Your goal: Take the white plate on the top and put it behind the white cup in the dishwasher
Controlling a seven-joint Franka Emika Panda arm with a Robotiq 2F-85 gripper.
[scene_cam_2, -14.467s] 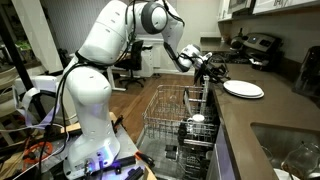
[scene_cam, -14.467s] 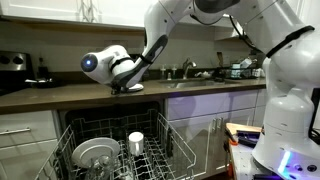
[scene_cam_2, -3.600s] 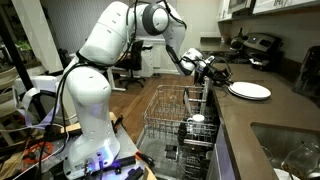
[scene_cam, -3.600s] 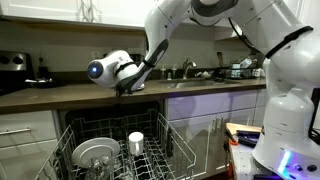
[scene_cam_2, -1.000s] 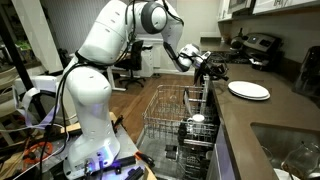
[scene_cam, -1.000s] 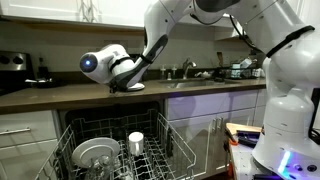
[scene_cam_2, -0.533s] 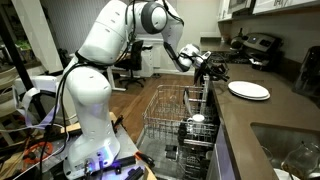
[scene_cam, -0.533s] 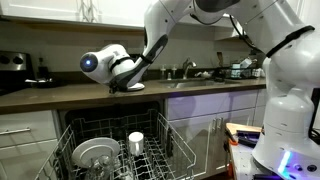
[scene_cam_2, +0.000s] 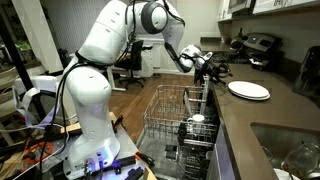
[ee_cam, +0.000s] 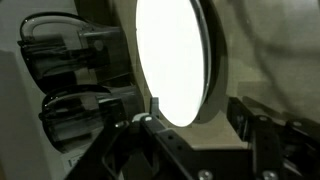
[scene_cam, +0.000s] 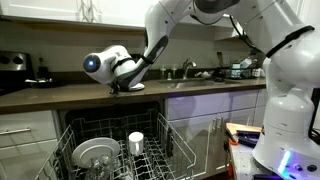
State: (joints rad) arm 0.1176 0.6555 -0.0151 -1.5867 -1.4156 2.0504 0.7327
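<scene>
While the arm [scene_cam: 180, 12] reaches out over the dark countertop [scene_cam_2: 240, 118], the gripper [ee_cam: 197, 112] sits low at the counter's front edge, left of centre in the first exterior view and right of centre in the second, just beside the white plate [scene_cam_2: 248, 90]. Wrist view: fingers [ee_cam: 150, 112] parted with a clear gap, nothing clamped. The plate fills the top centre of that view, its near rim just past the fingertips; contact with the rim, cannot tell. The plate lies flat on the counter, above and well apart from the dishwasher [scene_cam: 100, 122]. The wire rack [scene_cam_2: 165, 110] is pulled out over the dropped door, lower centre. The white cup [scene_cam: 136, 143] stands upside down in the rack, and a greyer glassy dish [scene_cam: 95, 153] leans among the tines to the cup's left in that view. Bare tines take up much of the rack around the cup. A dark appliance [scene_cam_2: 262, 45] stands on the counter beyond the plate, upper right, and the sink [scene_cam_2: 285, 150] lies at lower right. The robot's white base [scene_cam_2: 90, 110] stands close beside the rack. White cabinet drawers [scene_cam: 25, 130] flank the dishwasher, with small clutter [scene_cam: 215, 72] along the counter's back. Kitchen setting, dim.
</scene>
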